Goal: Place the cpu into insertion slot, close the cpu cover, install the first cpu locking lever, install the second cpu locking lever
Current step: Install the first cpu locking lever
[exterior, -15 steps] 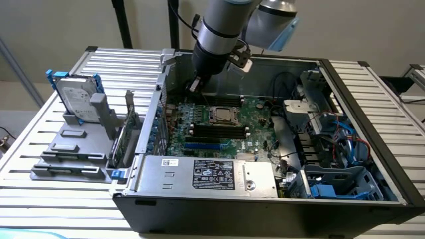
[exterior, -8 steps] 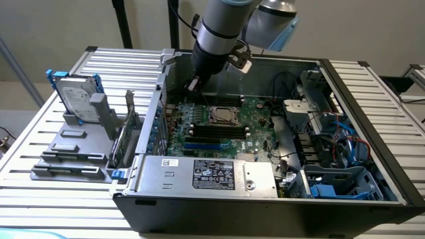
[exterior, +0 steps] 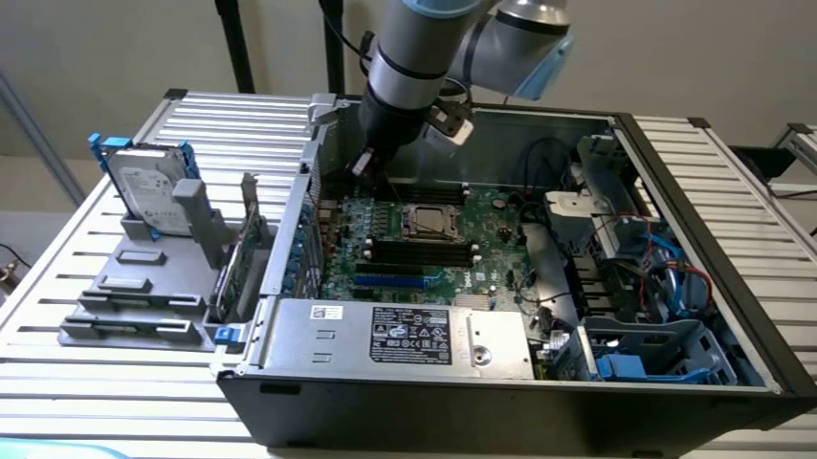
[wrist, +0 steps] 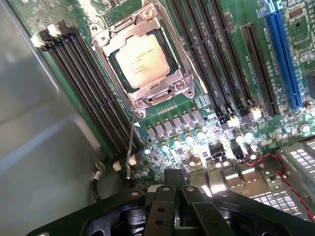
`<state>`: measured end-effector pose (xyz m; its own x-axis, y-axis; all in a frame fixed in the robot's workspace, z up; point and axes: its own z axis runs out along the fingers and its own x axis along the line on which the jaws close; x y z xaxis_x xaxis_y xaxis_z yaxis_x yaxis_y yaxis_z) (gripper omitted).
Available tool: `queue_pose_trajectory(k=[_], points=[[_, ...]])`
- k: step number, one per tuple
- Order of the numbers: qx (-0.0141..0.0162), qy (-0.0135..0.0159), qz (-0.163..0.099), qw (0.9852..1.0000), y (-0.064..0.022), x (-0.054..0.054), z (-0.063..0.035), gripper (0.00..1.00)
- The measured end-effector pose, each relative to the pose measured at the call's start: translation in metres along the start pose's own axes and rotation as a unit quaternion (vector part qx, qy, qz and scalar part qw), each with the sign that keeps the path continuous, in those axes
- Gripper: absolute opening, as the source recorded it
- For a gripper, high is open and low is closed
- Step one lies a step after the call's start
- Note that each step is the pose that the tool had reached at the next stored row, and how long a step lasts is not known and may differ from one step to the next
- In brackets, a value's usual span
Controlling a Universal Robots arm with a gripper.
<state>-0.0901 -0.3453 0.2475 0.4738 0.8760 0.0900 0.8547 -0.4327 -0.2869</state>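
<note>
Print on the cpu [wrist: 141, 60] is too small to read; the frame edge crops the claw [wrist: 173, 174].

One cpu [wrist: 142, 61] lies under one cpu cover [wrist: 156, 92]. Two banks of long black memory slots [wrist: 91, 93] flank the cpu, one on each side. One long blue card slot [wrist: 283, 59] lies farther from the cpu. One hard drive [exterior: 143, 186] stands well apart from the cpu, outside the one computer case [exterior: 511, 402]. One gripper [wrist: 174, 181].

Exterior view evenly, softly lit; wrist view brighter, with white glare patches on circuit board [wrist: 167, 105], mild sheen on cpu [wrist: 142, 61], case wall [wrist: 39, 128] dull grey.
</note>
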Motion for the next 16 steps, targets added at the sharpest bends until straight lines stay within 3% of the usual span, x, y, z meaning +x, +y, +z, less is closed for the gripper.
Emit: queue_pose_trajectory(k=[3,5,10,14,16], points=[[-0.0004,0.0054,0.013,0.9999,0.0008,-0.0004,0.0033,0.11],[0.0007,0.0123,0.022,0.9997,0.0012,-0.0005,0.0048,0.11],[0.0086,0.0379,0.044,0.9983,0.0017,-0.0007,0.0067,0.11],[0.0164,0.0598,0.058,0.9964,0.0020,-0.0008,0.0077,0.11],[0.0184,0.0683,0.067,0.9952,0.0021,-0.0009,0.0082,0.11]])
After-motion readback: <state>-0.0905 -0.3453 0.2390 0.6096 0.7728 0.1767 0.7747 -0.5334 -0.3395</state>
